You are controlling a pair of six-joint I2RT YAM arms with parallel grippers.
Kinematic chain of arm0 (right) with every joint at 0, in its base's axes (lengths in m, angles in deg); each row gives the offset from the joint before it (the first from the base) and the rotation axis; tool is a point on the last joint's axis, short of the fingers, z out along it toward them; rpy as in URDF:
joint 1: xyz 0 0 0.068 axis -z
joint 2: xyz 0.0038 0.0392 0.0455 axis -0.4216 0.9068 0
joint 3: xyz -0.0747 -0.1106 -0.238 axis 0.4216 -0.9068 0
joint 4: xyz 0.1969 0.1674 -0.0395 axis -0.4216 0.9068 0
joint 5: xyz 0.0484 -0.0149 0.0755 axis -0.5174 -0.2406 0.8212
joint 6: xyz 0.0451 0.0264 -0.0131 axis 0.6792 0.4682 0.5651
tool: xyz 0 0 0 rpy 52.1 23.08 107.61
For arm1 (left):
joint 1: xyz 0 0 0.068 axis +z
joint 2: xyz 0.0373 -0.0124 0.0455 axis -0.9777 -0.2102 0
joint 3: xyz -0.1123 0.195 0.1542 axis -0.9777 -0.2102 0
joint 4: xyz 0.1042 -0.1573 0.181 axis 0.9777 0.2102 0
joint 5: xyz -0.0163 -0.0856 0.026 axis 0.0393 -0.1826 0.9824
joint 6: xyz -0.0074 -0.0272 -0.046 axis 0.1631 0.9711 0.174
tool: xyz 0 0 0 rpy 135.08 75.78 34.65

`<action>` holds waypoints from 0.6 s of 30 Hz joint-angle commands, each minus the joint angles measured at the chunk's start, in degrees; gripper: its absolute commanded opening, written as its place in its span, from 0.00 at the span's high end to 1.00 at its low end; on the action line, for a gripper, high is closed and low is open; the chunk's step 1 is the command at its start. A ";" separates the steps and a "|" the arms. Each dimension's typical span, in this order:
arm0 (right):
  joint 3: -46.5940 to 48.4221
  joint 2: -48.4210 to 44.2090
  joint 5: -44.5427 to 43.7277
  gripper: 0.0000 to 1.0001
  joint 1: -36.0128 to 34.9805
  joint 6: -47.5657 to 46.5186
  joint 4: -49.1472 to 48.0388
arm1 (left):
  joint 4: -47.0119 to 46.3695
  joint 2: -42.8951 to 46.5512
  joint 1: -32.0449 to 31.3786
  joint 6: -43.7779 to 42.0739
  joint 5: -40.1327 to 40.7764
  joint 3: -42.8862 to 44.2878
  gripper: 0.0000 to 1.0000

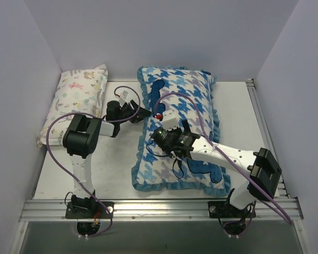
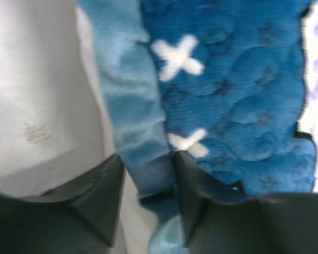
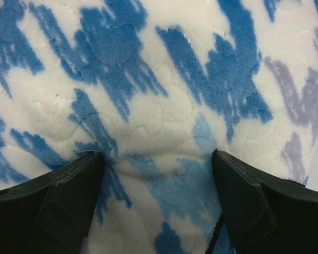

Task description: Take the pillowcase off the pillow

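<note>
The pillowcase [image 1: 185, 106], blue-and-white houndstooth with a blue ruffle and dark blue patches, lies in the middle of the table. The pillow is hidden inside it. My left gripper [image 1: 143, 112] is at the case's left edge. In the left wrist view its jaws [image 2: 147, 156] are partly closed and straddle the light-blue ruffle [image 2: 132, 106], next to a dark blue patch [image 2: 228, 95]. My right gripper [image 1: 158, 135] presses down on the middle of the case. In the right wrist view it [image 3: 156, 156] is wide open, with houndstooth fabric [image 3: 164, 79] bulging between the fingers.
A small pastel animal-print pillow [image 1: 77, 103] lies at the far left against the wall. The white table [image 1: 114, 164] shows between it and the case. A metal rail [image 1: 159, 209] runs along the near edge. Grey walls close in the back and both sides.
</note>
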 commanded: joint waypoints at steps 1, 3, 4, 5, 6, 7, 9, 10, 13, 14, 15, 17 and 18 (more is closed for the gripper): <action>-2.93 -1.01 -1.50 0.18 1.81 2.15 5.70 | -15.48 -0.04 -0.35 6.22 -2.09 -1.07 0.53; -3.20 -1.89 -1.50 0.19 2.25 1.97 5.44 | -16.90 0.66 -0.44 7.19 -2.27 -2.04 0.85; -3.28 -2.42 -1.50 0.22 2.34 1.71 5.35 | -17.52 1.71 -0.44 7.63 -2.53 -2.39 0.98; -3.28 -2.77 -1.50 0.23 2.60 1.45 5.26 | -17.87 2.50 -0.44 7.72 -2.62 -3.09 1.00; -3.28 -3.12 -1.42 0.24 3.04 1.44 5.35 | -18.40 5.03 -0.44 7.72 -2.36 -5.01 1.00; -3.28 -3.73 -1.42 0.31 3.39 1.27 5.26 | -18.93 6.89 -0.44 7.20 -1.92 -6.34 1.00; -3.20 -4.44 -0.89 0.40 4.44 0.92 5.26 | -18.41 13.63 -0.44 6.32 -0.96 -8.71 1.00; -3.11 -5.14 -0.98 0.52 4.79 0.74 5.35 | -16.92 16.28 -0.53 4.84 -0.60 -11.16 1.00; -2.41 -7.50 -0.63 0.79 6.11 -0.40 5.26 | -7.21 29.54 -1.22 -1.47 2.12 -14.69 1.00; -2.14 -8.48 -0.54 0.83 6.46 -0.66 5.35 | -3.24 33.32 -1.93 -4.03 3.26 -14.79 1.00; -2.05 -9.62 -0.10 0.85 6.82 -1.27 5.26 | 6.63 40.84 -2.89 -6.84 5.96 -14.44 1.00; -0.92 -12.87 1.48 0.87 7.96 -2.42 5.44 | 16.62 48.00 -7.45 -16.15 9.75 -10.85 1.00; -0.30 -15.14 2.09 0.89 8.40 -3.21 5.53 | 25.89 53.87 -9.04 -21.58 14.30 -9.09 1.00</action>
